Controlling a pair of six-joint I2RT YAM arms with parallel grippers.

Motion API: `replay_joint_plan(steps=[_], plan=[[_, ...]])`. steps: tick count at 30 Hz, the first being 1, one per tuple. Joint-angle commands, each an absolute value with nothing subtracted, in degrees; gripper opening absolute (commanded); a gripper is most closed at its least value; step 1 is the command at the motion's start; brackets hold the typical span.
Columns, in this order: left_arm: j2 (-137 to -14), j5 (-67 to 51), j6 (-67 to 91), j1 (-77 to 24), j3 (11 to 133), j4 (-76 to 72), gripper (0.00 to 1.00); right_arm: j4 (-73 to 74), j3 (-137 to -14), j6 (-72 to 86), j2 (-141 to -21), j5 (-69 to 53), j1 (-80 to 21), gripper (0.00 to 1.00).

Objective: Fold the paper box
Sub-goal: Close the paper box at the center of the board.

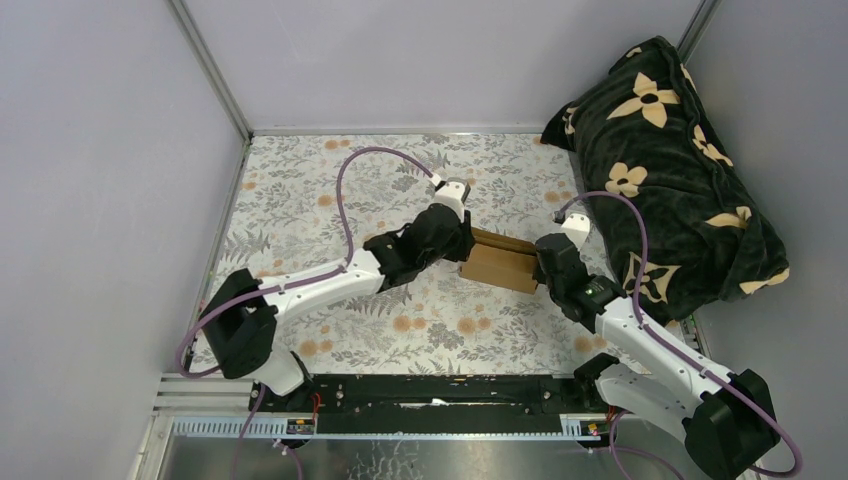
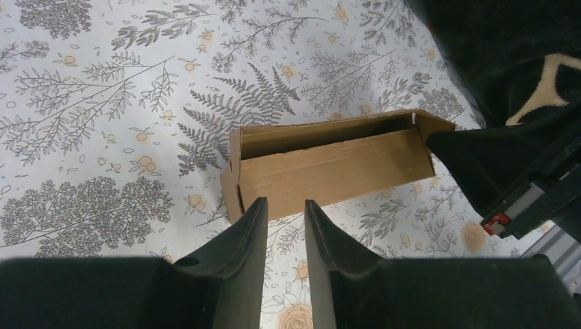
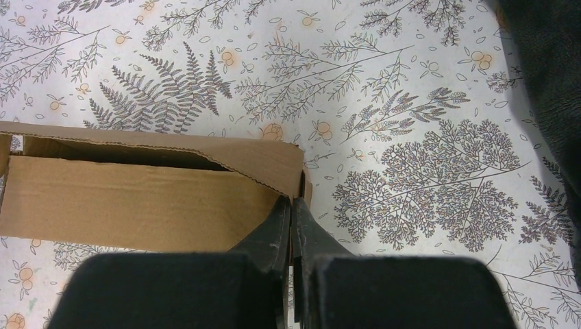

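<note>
The paper box (image 1: pixel 500 262) lies near the middle of the bench (image 1: pixel 300 190), on the leaf-and-flower cloth, between the two arms. It is a long, plain brown carton resting on one long side. A flap with a jagged edge leans over a dark slot along its far side.

The left hand (image 2: pixel 286 205) sits at the box's left end in the overhead view. From its own camera its fingers (image 2: pixel 255 226) stand a little apart at the near long wall, with only patterned cloth showing between them, so it is released and grasps nothing.

The right hand (image 3: pixel 292 205) is clenched, its fingertips pressed together at the right end of the box. A cardboard edge is pinched between them.

A dark blanket (image 1: pixel 670 160) with pale flowers is heaped at the far right, near the box.
</note>
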State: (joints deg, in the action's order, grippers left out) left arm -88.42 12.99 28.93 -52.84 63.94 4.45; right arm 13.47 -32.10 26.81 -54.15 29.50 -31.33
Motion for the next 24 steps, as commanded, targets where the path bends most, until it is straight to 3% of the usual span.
replay_joint_plan(steps=[1,24], plan=[[-91.33,11.41,26.88,-52.99,63.99,0.91,0.33,16.26,-33.27,27.03,-54.8,29.53,-32.22,0.0],[-88.43,21.13,22.59,-55.99,60.37,-1.41,0.34,15.74,-33.2,26.74,-55.46,29.78,-32.41,0.0]])
